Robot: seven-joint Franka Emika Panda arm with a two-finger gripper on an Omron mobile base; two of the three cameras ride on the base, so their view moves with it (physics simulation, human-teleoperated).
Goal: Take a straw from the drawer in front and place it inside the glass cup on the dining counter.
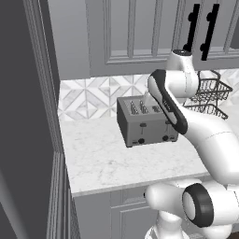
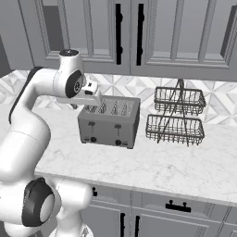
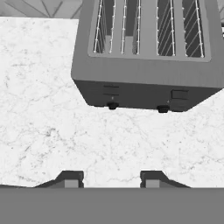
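A: Start with the left base view. What is there?

B: A white marble worktop (image 1: 112, 158) backed by patterned tiles (image 1: 88, 98), with a grey four-slot toaster (image 1: 142, 122) standing on it. The white arm (image 1: 186, 121) rises from the lower right and bends over the toaster. Behind the arm stands a dark wire basket rack (image 1: 212, 91). Grey cabinet doors (image 1: 135, 32) with black handles hang above.

A: And the right base view?

B: The same toaster (image 2: 110, 121) sits left of centre on the worktop (image 2: 157, 169), and the two-tier wire rack (image 2: 178, 115) stands just beside it to the right, apart from it. The arm's hand hangs over the toaster's left end. Below the worktop edge runs a drawer (image 2: 178, 203) with a short black bar handle; it is shut.

A: The hand view?

B: It looks down on the worktop (image 3: 48, 127) with the toaster (image 3: 148, 65) at the top, its slots and two front knobs visible. The tool (image 3: 109, 180) shows its two dark tips (image 3: 71, 179) at the bottom, standing apart with bare marble between them, clamped on nothing.

A: The straw, the cup?

B: I cannot tell where they are.
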